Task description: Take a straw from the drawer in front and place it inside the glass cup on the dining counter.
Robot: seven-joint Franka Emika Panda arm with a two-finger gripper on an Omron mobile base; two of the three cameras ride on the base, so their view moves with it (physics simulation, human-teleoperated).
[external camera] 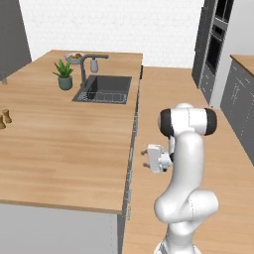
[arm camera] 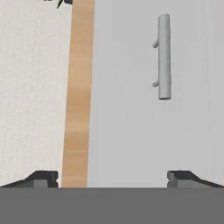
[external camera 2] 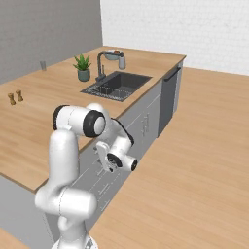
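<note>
While the white arm bends low beside the dining counter, its gripper points at the flat light-grey front of the counter base, and the two dark finger tips stand wide apart with nothing between them. In the hand view a round grey bar handle sits on this smooth panel, fixed by two short pegs. It belongs to the drawer, which is shut, so I cannot see what is inside, and the straw is hidden from every view. Beside the panel runs the pale wooden edge of the countertop.

The counter top is made of light wood planks with a soft grain. A dark rectangular sink is set into it at the far end, with a wire rack at the bottom, and a dark curved tap rises over it. A small grey soap bottle stands near the tap, and behind it is a bowl holding something small that I cannot name. A teal pot with a spiky green plant stands just left of the sink. The glass cup, a small greyish tumbler, stands at the far left edge of the counter, well apart from the arm; it looks empty. Two small brown shakers stand together on the left side.
</note>
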